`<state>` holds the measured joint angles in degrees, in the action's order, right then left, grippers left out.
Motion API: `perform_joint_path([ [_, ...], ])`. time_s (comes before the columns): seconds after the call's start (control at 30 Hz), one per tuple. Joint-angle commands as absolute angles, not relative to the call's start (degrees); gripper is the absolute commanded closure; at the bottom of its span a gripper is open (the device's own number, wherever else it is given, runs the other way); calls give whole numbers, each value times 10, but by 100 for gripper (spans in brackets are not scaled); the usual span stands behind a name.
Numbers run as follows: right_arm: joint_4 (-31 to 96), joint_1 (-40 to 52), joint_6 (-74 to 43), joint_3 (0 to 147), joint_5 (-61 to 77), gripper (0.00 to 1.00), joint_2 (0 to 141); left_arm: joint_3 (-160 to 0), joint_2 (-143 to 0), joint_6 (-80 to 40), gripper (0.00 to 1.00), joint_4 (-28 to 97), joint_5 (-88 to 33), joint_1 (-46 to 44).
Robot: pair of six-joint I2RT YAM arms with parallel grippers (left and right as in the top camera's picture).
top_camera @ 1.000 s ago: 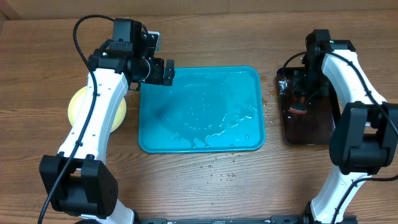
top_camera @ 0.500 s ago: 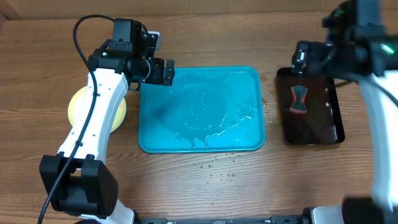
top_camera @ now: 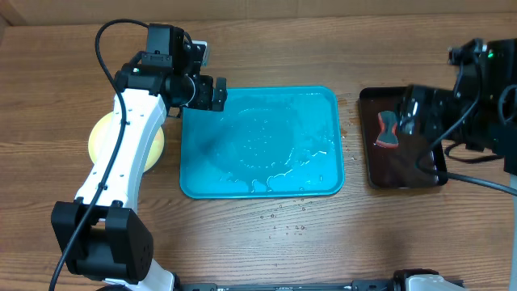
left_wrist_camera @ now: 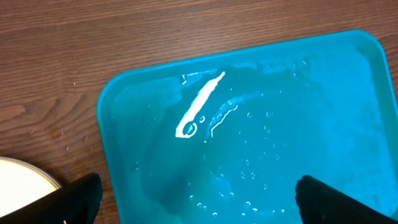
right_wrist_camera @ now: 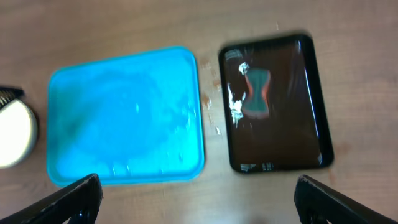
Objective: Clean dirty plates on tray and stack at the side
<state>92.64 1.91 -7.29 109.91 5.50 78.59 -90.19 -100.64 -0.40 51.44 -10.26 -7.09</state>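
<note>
The teal tray (top_camera: 258,141) lies mid-table, wet, with nothing on it. Left of it a yellow-green plate (top_camera: 103,139) with a pale centre rests on the wood, mostly hidden under my left arm; I cannot tell whether others lie beneath it. My left gripper (top_camera: 212,94) hovers open over the tray's far left corner, and the left wrist view shows only wet tray (left_wrist_camera: 249,124) between its fingers (left_wrist_camera: 78,199). My right gripper (right_wrist_camera: 199,202) is open and raised high, looking down on the tray (right_wrist_camera: 124,115) and the plate (right_wrist_camera: 15,134).
A narrow black tray (top_camera: 404,158) sits right of the teal one, holding a red-and-teal scrubber (top_camera: 388,129). Water droplets dot the wood in front of the teal tray. My right arm (top_camera: 477,97) hangs high over the table's right edge.
My right gripper opened, left the scrubber on the black tray, then rose up and away to the right. The left arm has not moved.
</note>
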Motion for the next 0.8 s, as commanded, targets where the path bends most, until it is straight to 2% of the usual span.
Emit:
perform_joint_path([
  [0.0,923,19,-75,1103,34,0,777,-907,-1010,0,0,514,-99,-71],
  [0.17,881,19,-90,1103,24,0,770,-907,-1010,0,0,514,-99,-71],
  [0.4,731,19,-85,1037,14,0,692,-907,-1010,0,0,514,-99,-71],
  [0.77,435,19,-85,678,1,0,470,-907,-1010,0,0,514,-99,-71],
])
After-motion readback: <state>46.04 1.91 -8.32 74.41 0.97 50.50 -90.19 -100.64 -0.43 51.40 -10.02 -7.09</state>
